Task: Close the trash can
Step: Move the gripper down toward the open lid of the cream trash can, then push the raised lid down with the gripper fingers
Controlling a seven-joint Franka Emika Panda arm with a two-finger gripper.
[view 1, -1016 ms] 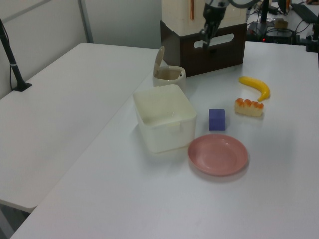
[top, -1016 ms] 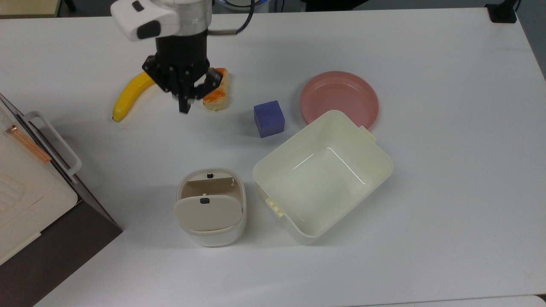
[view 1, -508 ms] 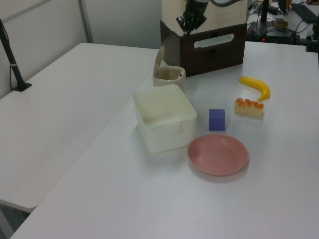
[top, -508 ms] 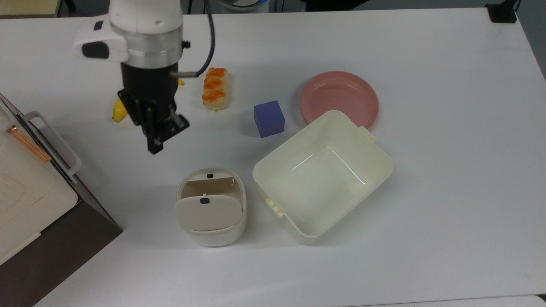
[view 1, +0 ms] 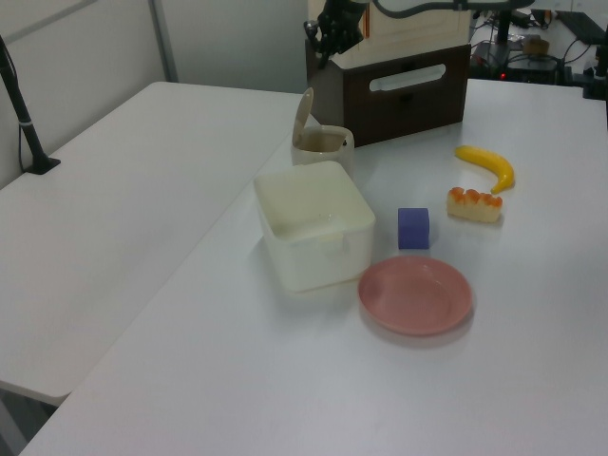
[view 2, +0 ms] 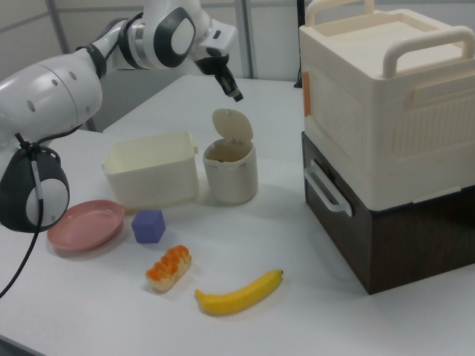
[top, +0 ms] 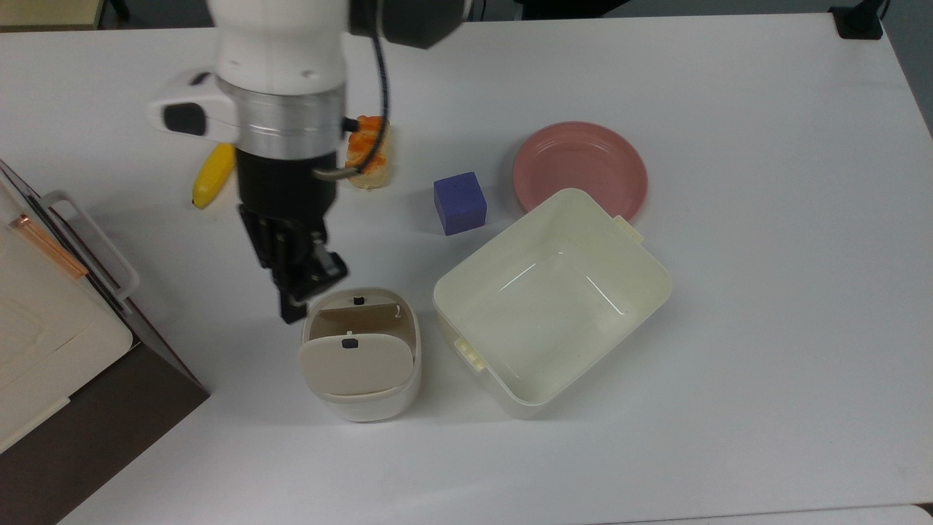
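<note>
Table (top: pixel 729 364): white, carrying all items. Tub (top: pixel 552 299): cream, lidless, just beside the trash can. Trash can (view 2: pixel 231 172): off-white, stood near the table's middle with its lid (view 2: pixel 232 126) hinged upright. Gripper (view 2: pixel 234 93): black, hung in the air above the lid without touching it; fingers were shut. Banana (view 2: pixel 241 292): yellow, lay apart.

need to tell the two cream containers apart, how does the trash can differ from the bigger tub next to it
The trash can is smaller and rounded; the tub is larger, wider and boxier. The trash can has a hinged lid standing open; the tub has no lid. The trash can is taller than it is wide; the tub is low for its width. Both are cream plastic, upright on the white table, and look empty.
</note>
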